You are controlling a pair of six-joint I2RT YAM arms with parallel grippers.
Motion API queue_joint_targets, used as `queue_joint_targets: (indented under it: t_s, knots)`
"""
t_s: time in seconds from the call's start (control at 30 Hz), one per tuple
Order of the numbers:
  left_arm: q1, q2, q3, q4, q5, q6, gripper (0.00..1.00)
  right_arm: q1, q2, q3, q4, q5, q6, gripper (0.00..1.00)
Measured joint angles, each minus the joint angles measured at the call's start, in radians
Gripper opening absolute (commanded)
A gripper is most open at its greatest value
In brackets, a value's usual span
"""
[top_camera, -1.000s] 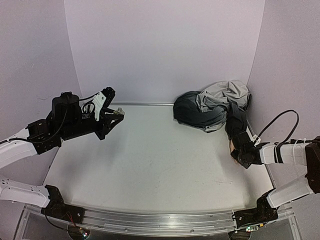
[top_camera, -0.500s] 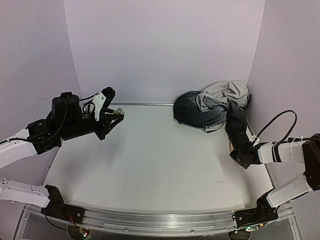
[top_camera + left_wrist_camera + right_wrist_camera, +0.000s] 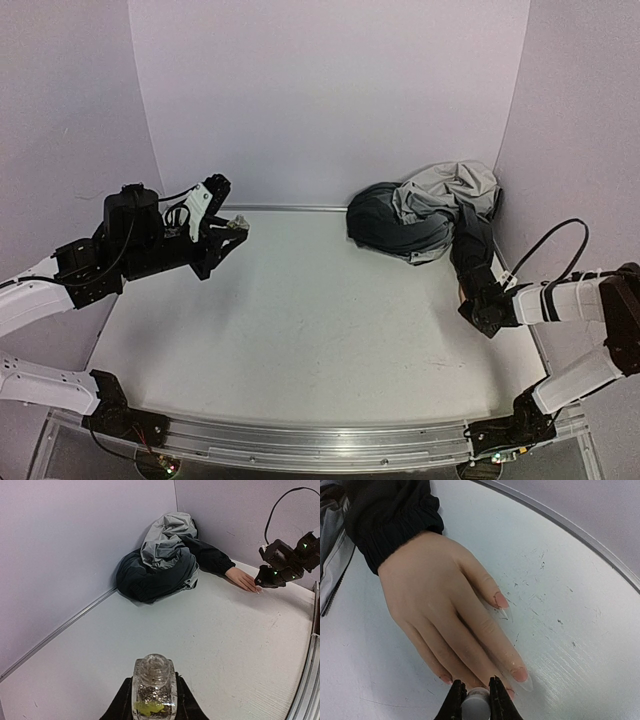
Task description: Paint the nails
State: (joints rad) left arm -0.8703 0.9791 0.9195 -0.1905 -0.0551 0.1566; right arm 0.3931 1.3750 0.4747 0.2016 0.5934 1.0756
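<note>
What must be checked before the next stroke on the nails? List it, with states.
1. Right claw shut on the white cap: ok.
2. Left claw holding the bottle upright: ok.
3. Mannequin hand flat on the table, nails showing: ok.
4. Sleeve clear of the nails: ok.
5. Contact with a nail below the cap: cannot tell, hidden.
</note>
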Motion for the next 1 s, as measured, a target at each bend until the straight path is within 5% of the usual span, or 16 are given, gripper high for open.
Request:
queue_joint_targets:
  t_s: [1.0]
  knots:
    - [0.0,0.0,0.0,0.0,0.0,0.0,0.0,0.0,-0.046,0.001,-0.059,-0.025,0.021,0.0]
